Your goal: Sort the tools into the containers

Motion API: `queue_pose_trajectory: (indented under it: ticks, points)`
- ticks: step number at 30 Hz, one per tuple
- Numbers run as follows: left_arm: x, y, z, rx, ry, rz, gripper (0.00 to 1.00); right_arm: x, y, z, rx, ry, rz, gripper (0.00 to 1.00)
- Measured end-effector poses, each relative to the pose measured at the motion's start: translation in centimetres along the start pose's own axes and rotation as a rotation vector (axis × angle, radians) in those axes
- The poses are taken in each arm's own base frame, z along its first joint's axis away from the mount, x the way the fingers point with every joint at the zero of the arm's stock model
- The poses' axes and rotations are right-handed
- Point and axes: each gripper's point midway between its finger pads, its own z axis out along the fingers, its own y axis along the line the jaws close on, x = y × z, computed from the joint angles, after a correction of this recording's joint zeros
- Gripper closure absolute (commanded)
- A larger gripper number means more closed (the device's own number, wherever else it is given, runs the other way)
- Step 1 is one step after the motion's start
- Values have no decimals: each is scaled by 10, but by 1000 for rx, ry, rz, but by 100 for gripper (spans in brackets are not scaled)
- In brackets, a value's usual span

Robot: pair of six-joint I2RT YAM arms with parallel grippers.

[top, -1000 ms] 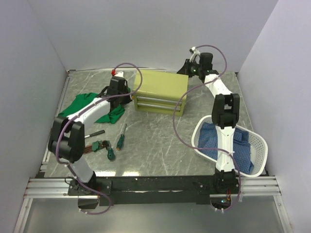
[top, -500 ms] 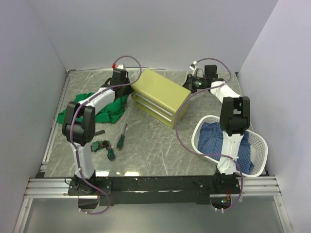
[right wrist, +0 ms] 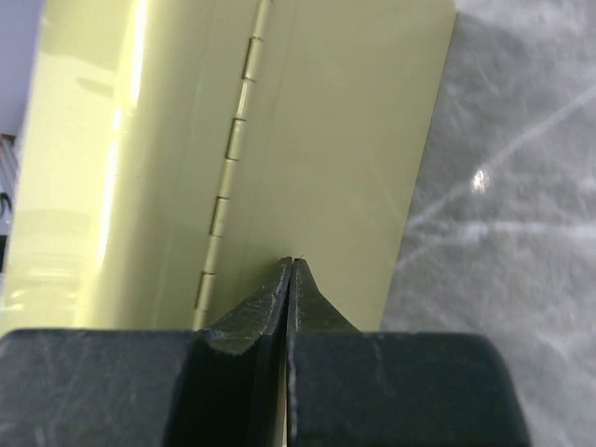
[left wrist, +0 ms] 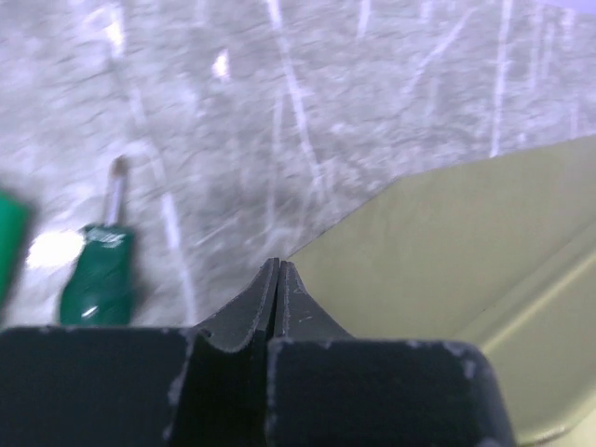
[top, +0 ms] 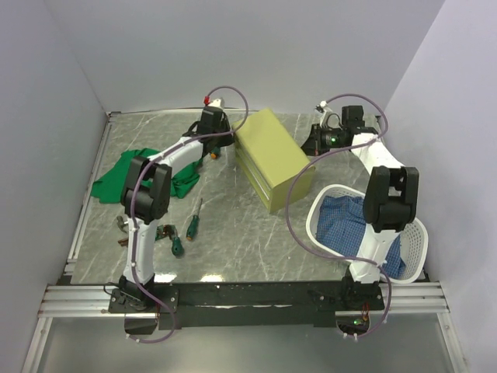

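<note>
Chest (top: pixel 272 155) between left tool (left wrist: pixel 279 270) and right tool (right wrist: pixel 291 266), both closed and empty; green cloth (top: pixel 116 172), screwdrivers (top: pixel 190 230), white basket (top: pixel 313 225) nearby.

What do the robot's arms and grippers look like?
The left arm and right arm have white links and black joints, each trailing a looping purple cable. The left gripper and right gripper are black, their two fingers tapering to thin tips.
</note>
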Motion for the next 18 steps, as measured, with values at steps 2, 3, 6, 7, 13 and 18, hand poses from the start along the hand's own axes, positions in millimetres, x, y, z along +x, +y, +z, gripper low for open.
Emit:
queue_pose_trajectory:
  ticks: [2, 3, 6, 7, 13, 18]
  points:
    - [-1, -8, 5, 24, -7, 6, 94, 9, -2, -5, 25, 12, 5, 99]
    - [0, -12, 7, 35, -8, 10, 90, 11, -1, -6, 32, 14, 4, 99]
    - [1, -19, 8, 44, -8, 12, 54, 19, 1, -14, 61, 22, 4, 88]
    - [1, -19, 8, 29, -13, 18, 46, 20, 2, -17, 76, 24, 3, 85]
    - [11, 6, -29, -50, 50, -141, 15, -2, -3, -45, 214, -31, -14, 51]
    - [-6, 11, -87, 86, 57, -294, 16, -48, -8, -81, 364, -120, -94, 29]
